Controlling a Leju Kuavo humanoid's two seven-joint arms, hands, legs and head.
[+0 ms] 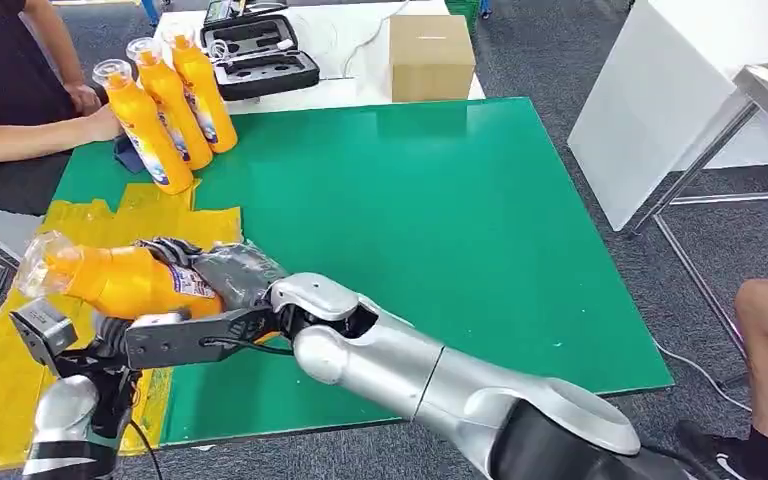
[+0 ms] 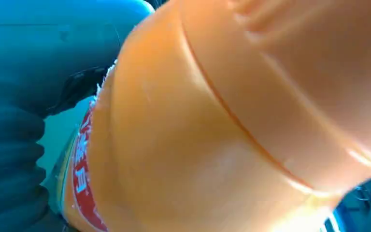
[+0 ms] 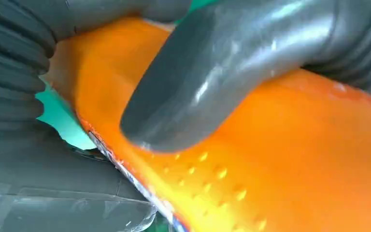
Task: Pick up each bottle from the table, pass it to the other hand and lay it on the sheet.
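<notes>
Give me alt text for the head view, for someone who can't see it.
The robot's left hand grips an orange bottle lying sideways over the yellow sheet at the near left corner of a green table, with the right hand still touching it. Three more orange bottles stand upright at the far left, beside a seated person's arm.

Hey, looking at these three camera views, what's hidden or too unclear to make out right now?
- Left hand, head view: the held bottle and the right hand cover most of it, so its grip is unclear.
- Bottle label, left wrist view: cut off and blurred, unreadable.
- Yellow sheet, head view: its near end runs off the picture's edge.
- Open black case, head view: contents too small to identify.
</notes>
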